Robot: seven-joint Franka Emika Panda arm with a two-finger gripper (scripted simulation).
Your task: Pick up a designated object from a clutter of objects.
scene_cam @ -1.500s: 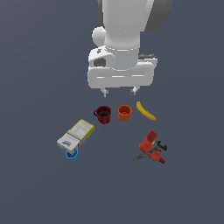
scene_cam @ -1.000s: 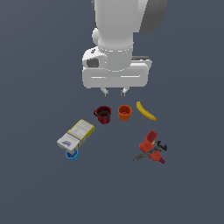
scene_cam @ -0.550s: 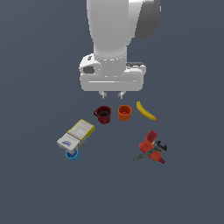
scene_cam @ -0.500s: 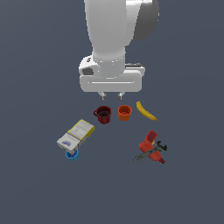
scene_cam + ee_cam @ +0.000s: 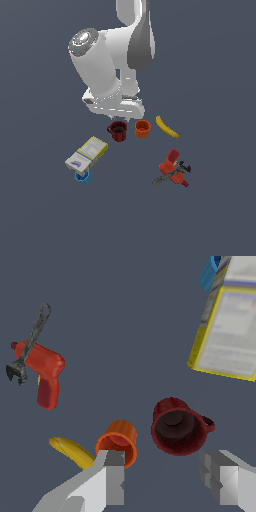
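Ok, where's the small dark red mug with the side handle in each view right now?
Exterior view: the small dark red mug stands just below the gripper, at the picture's middle.
Wrist view: the mug sits just ahead of the open fingers.
Shared landmark: the bright orange handleless cup right beside it.

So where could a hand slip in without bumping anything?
Between the box and the red tool, below the maroon mug, the floor is bare. Mug, orange cup and banana are crowded beneath the gripper.

Arm bent low, gripper jaws spread wide, holding nothing
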